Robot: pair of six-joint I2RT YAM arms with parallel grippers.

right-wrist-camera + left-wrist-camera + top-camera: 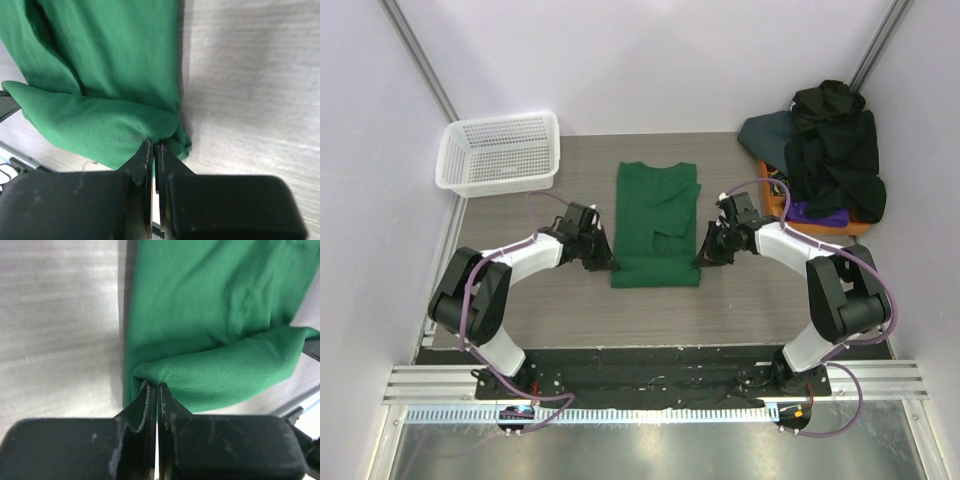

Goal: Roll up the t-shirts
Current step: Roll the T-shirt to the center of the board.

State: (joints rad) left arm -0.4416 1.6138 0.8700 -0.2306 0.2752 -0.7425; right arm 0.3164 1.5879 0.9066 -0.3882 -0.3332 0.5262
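Both clenched on cloth: left gripper (157, 390) pinches the green t-shirt (658, 220) at its near-left hem corner, right gripper (155, 150) at the near-right. Folded strip extends away from both fingertips, with the hem bunched between them.

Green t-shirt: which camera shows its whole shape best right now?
Top external: the whole green t-shirt shows as a folded strip. The wrist views show only part of it, with the near corners pinched by the left gripper and right gripper.
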